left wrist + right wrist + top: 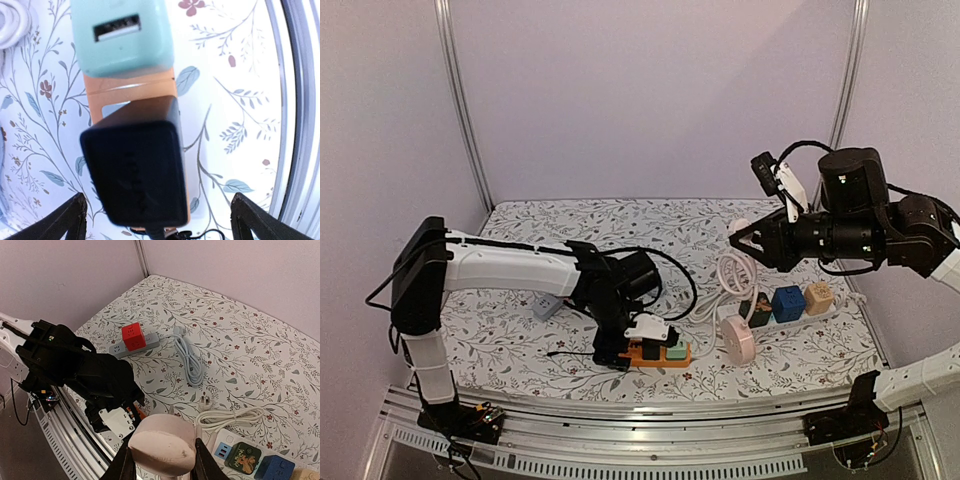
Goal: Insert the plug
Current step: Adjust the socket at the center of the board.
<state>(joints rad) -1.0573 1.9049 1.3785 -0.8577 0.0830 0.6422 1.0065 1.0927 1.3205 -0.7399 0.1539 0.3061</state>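
A black plug (132, 170) stands on the orange power strip (127, 87), next to a mint-green USB adapter (120, 37). My left gripper (160, 220) is open, with its fingers (70, 220) on either side of the black plug and clear of it. From above, this gripper (632, 345) sits low over the orange strip (665, 360). My right gripper (742, 245) hangs high at the right, jaws partly apart and not empty. In its wrist view a round pink plug (162, 445) shows between its fingers (125, 465). That pink plug (738, 338) is held high above the table.
A white power strip (840, 310) carries dark green (757, 310), blue (787, 302) and tan (818, 297) cubes. A grey strip (117, 347) holds a red cube (134, 336). A coiled cable (192, 360) and a loose white plug (205, 401) lie mid-table. The metal rail (650, 415) runs along the near edge.
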